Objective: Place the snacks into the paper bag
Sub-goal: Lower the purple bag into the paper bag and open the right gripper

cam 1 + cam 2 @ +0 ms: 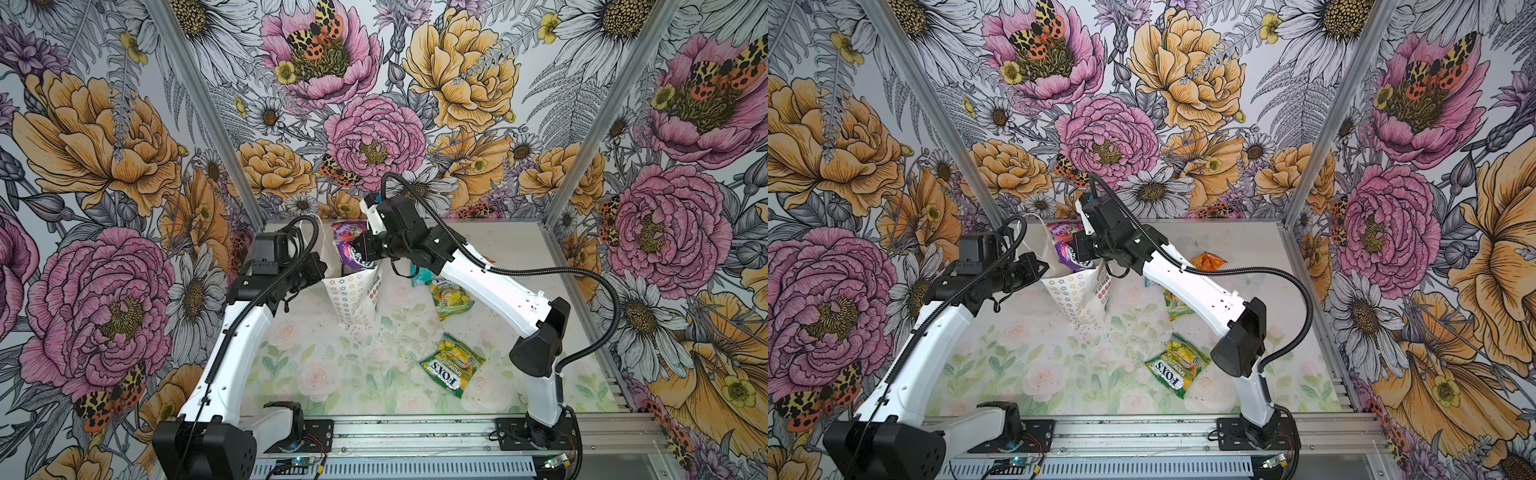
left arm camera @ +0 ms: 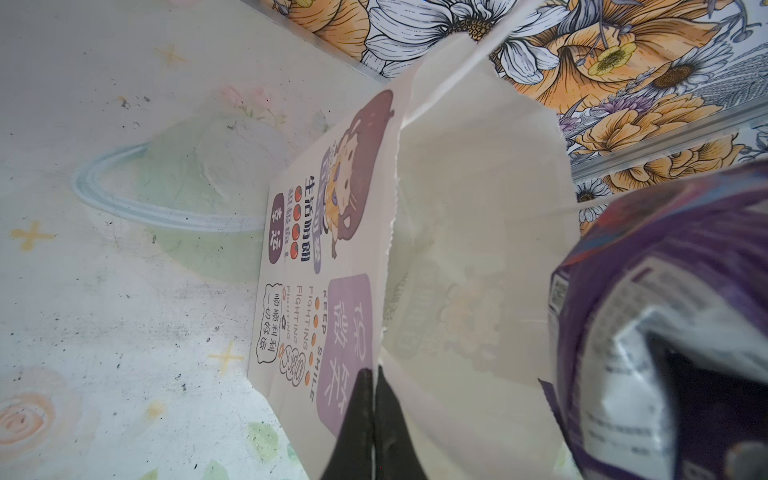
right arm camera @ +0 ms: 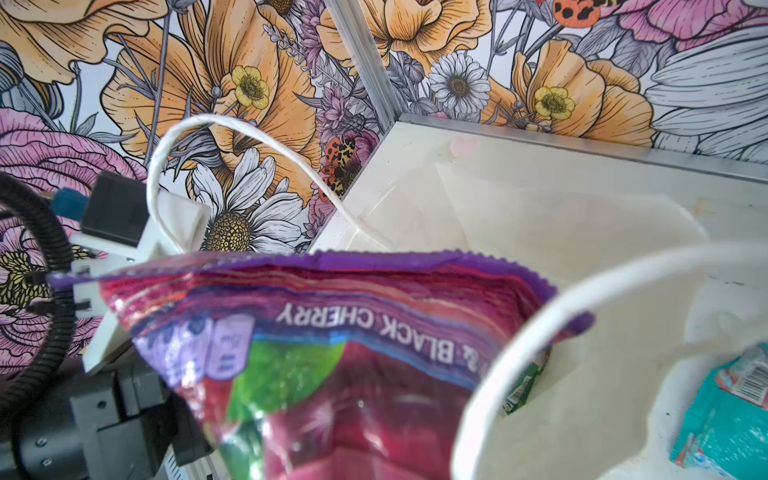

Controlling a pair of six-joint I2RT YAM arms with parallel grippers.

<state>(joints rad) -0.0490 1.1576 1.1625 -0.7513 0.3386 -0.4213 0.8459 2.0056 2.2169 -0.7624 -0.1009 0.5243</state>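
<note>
On the left we see the left pincer [image 2: 374,376] pressed together on the rim of the bag [image 1: 353,299]. One finger [image 2: 359,415] lies outside on the printed front and the other inside, with the paper wall between them. In both top views this grip sits at the bag's upper left edge. The bag stands on the desk [image 1: 332,374] toward the back, left of the middle. Its mouth is open upward and its flower-patterned side is turned to the desk's front edge. Over that mouth hangs the purple packet [image 1: 347,241], between the two cord handles, with the far handle [image 3: 232,120] arching beyond it. The right pincer [image 1: 360,248] pinches the packet from the right, its fingertips hidden by the foil. In the right wrist view a bit of green wrapper [image 3: 521,386] shows down inside the bag. Right of the bag, the teal packet [image 1: 420,276] lies on the desk, partly under the right arm. The far green packet [image 1: 451,297] lies just beside it. The near green packet [image 1: 453,365] lies closer to the front edge, well apart from the bag. Farthest right and back, the orange packet [image 1: 1208,262] lies beyond the arm in a top view.
</note>
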